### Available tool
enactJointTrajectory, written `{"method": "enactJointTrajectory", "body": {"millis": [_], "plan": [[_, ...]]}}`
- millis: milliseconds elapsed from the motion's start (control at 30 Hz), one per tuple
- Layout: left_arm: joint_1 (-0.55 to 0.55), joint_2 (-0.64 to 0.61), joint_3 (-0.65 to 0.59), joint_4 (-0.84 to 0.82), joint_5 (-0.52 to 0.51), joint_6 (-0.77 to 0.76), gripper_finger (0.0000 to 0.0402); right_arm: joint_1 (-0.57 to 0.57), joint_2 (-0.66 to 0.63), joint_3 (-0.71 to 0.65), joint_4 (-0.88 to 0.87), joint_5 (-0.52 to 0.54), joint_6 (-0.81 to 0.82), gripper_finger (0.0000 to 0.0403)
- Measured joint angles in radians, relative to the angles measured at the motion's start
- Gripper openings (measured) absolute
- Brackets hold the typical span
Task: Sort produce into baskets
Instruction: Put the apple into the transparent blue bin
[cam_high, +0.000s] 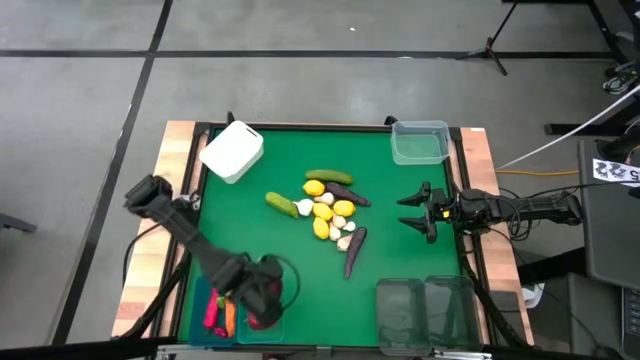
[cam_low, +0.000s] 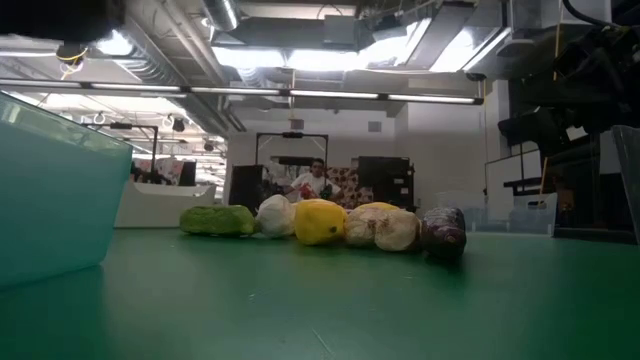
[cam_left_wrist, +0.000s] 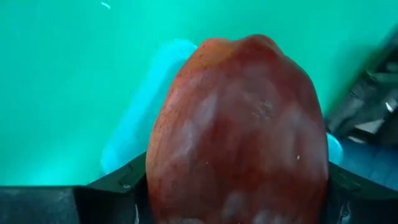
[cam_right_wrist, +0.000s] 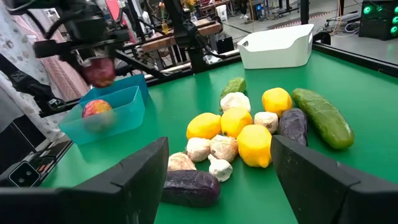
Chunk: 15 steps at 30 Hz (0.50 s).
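Down at the near left corner of the green table (cam_high: 420, 200), the left claw (cam_high: 262, 298) hangs above the teal bins (cam_high: 240, 318), clenched on a red apple (cam_left_wrist: 239, 130) that fills its wrist camera's view between the two dark fingers. From the right arm's camera I can see that apple held just over the nearer teal bin (cam_right_wrist: 109, 115), where another red apple (cam_right_wrist: 96, 109) already lies; from above, the bin beside it shows red and orange pieces (cam_high: 218, 312). The right claw (cam_high: 412, 211) waits over the right side of the table with its fingers spread wide and nothing between them, pointed toward the heap of produce. That heap sits mid-table: yellow lemons (cam_right_wrist: 239, 121), white garlic bulbs (cam_right_wrist: 211, 149), two green cucumbers (cam_right_wrist: 323, 117), and dark eggplants (cam_right_wrist: 189, 186). The white box (cam_high: 232, 151) stands at the far left corner, the clear tub (cam_high: 420, 142) at the far right, and the two dark-tinted bins (cam_high: 425, 312) at the near right.
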Motion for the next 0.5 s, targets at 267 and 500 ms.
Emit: {"method": "enactJointTrajectory", "body": {"millis": [267,500], "plan": [[-0.08,0.004,0.0,0.019,-0.076,0.002,0.0258,0.0,0.0,0.0,0.0,0.0,0.001,0.028],[-0.062,0.01,-0.052,0.031,0.012,0.027,0.0275,0.0,0.0,0.0,0.001,0.0,0.023,0.028]]}}
